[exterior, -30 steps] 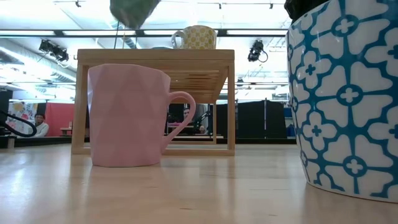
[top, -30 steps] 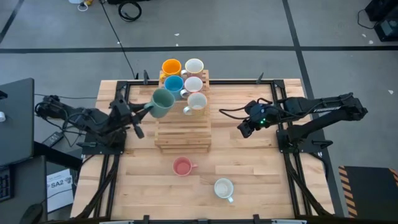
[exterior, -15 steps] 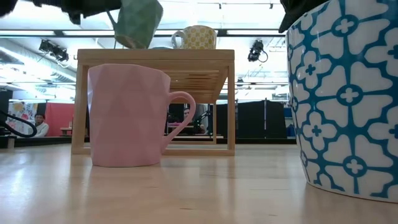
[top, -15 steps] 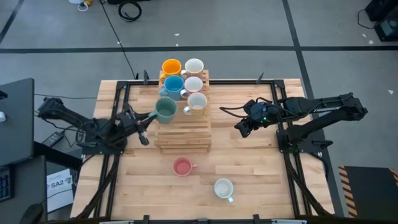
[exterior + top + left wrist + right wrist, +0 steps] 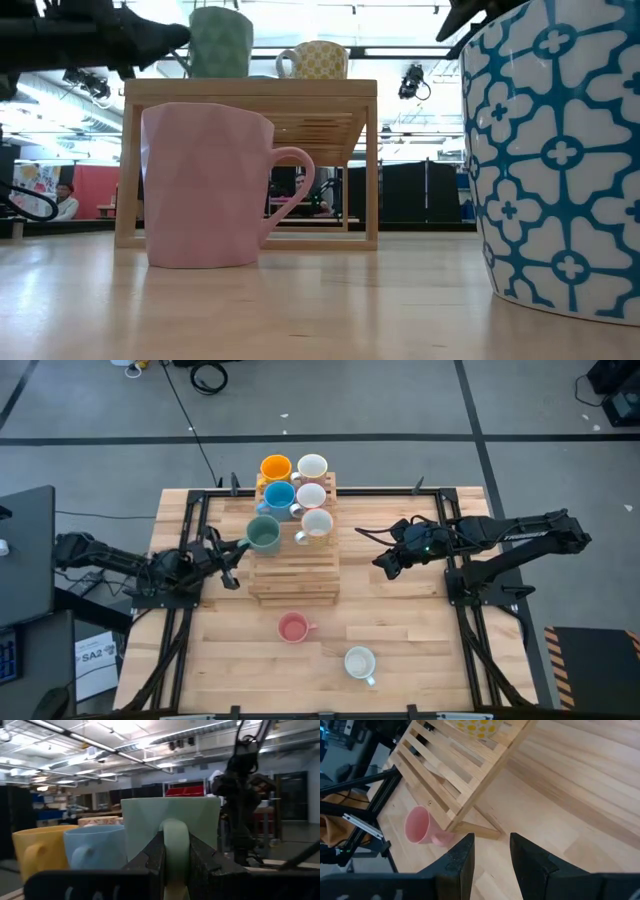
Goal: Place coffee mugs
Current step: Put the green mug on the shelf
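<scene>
Wooden rack [image 5: 294, 565] sits mid worktop [image 5: 400, 630], w/ mugs up on its far end; orange mug [image 5: 275, 468] & a white mug [image 5: 312, 466] at the very back, blue mug [image 5: 279, 494] & another white mug [image 5: 310, 495] in the next row, then green mug [image 5: 264, 533] & a third white mug [image 5: 317, 522] side by side. Green mug stands upright on the rack's top, just beside the blue one; the low view shows it [image 5: 221, 42] sitting flat on the top board.

Left gripper [image 5: 233, 550] is at the green mug's handle; the left wrist view shows both fingers [image 5: 155, 857] pinched tight on the pale green handle [image 5: 174, 847], so it is clamped on the green mug. Left arm comes in low from the worktop's left edge.

Right gripper [image 5: 384, 562] hangs over bare worktop to the right of the rack, well apart from the mugs; its fingers [image 5: 461, 857] stand apart w/ nothing between them.

Pink mug [image 5: 293, 627] sits on the worktop near the rack's front end, handle pointing right; patterned white mug [image 5: 359, 662] sits nearer the front edge, apart from the pink one. Low view: that mug [image 5: 560, 150] has blue flower shapes on white.
</scene>
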Robot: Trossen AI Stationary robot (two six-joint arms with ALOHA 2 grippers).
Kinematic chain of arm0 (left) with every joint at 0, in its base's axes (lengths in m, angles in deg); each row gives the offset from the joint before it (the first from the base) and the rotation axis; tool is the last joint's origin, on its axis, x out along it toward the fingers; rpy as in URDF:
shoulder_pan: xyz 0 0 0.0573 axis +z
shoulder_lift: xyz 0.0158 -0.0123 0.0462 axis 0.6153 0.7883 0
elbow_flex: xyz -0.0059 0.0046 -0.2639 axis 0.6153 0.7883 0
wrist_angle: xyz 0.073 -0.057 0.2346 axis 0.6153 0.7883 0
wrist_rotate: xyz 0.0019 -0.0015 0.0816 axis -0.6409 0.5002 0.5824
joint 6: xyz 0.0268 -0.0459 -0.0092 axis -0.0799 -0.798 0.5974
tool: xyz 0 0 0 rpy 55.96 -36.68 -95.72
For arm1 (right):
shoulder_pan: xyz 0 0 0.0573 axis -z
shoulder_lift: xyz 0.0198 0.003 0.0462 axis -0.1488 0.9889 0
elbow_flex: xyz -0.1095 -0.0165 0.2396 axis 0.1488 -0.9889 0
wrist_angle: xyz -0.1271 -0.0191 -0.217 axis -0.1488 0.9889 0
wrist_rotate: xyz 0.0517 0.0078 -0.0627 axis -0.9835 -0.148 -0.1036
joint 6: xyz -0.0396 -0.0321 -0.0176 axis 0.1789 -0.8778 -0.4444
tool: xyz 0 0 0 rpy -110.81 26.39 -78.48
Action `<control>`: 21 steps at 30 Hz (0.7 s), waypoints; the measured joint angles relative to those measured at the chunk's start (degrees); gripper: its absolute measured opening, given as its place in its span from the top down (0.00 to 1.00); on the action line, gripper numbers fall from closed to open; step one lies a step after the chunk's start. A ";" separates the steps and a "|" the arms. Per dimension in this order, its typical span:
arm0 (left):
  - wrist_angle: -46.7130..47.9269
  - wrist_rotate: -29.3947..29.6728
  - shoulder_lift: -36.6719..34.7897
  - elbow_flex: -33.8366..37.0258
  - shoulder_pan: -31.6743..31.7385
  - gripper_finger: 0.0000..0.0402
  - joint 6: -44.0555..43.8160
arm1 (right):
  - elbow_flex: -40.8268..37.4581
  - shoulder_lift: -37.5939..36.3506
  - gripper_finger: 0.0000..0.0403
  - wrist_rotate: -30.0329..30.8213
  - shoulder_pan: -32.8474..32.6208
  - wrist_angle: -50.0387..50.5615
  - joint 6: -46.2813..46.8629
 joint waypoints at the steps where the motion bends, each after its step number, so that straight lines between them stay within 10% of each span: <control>1: 0.30 -1.54 0.02 0.15 1.24 0.87 -0.65 | 0.00 0.00 0.68 0.00 0.00 -0.09 0.00; 21: 8.58 -12.89 0.04 0.30 15.02 0.87 -11.70 | 0.00 0.00 0.68 -0.07 0.00 -1.32 0.00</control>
